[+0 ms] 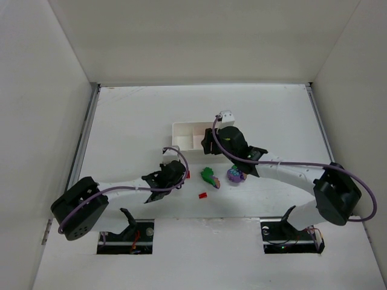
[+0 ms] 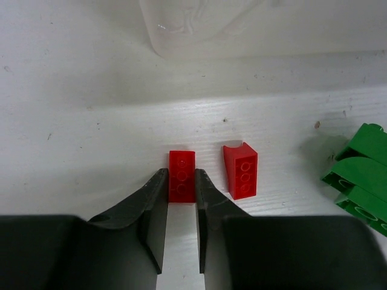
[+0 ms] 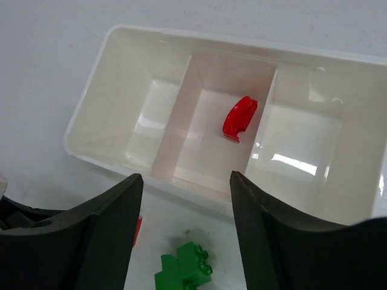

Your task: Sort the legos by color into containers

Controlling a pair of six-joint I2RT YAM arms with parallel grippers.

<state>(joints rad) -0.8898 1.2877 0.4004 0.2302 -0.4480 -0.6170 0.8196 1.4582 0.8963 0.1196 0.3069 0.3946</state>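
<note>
My left gripper (image 2: pixel 181 174) is low on the table, its fingers pressed on both sides of a small red brick (image 2: pixel 182 172) that lies flat; in the top view this gripper (image 1: pixel 180 175) is left of centre. A second red brick (image 2: pixel 240 170) lies just to its right. Green legos (image 2: pixel 360 178) are further right. My right gripper (image 3: pixel 185 178) is open and empty, hovering over the near wall of the white tray (image 3: pixel 91 103). A red curved piece (image 3: pixel 239 118) lies in the tray's middle compartment; the two outer compartments look empty. A purple piece (image 1: pixel 234 175) lies by the green legos (image 1: pixel 210 176).
The tray (image 1: pixel 184 130) sits mid-table, partly under the right wrist (image 1: pixel 230 142). A loose red brick (image 1: pixel 203 195) lies near the front. A green piece (image 3: pixel 184 272) lies on the table below the right gripper. White walls enclose the table on three sides.
</note>
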